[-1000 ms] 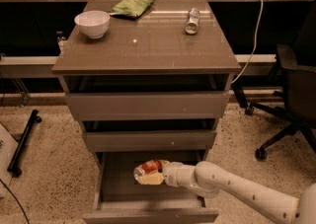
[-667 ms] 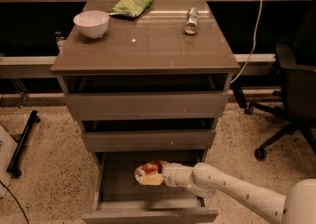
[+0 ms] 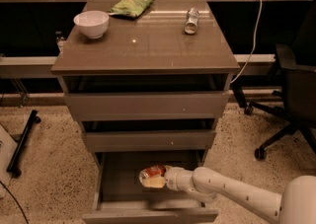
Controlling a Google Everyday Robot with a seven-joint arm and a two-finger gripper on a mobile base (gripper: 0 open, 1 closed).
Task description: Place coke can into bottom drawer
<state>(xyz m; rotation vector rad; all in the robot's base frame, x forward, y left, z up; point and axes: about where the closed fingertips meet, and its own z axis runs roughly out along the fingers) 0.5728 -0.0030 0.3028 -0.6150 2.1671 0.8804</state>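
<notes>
The arm (image 3: 232,192) is made of smooth white rounded segments. The gripper (image 3: 160,177) is seen inside the bottom drawer (image 3: 118,181)

**One high camera, tilted down at the cabinet front**

It stands before the grey-brown three-drawer cabinet (image 3: 146,105) and looks down and across it. It is near enough that the glossy brown tabletop (image 3: 148,45) and the open, deep bottom drawer (image 3: 117,169) span the frame. The white arm (image 3: 237,193) enters at lower right, its pincer (image 3: 155,179) inside that drawer, clasping the small red-orange coke can (image 3: 151,172).
</notes>
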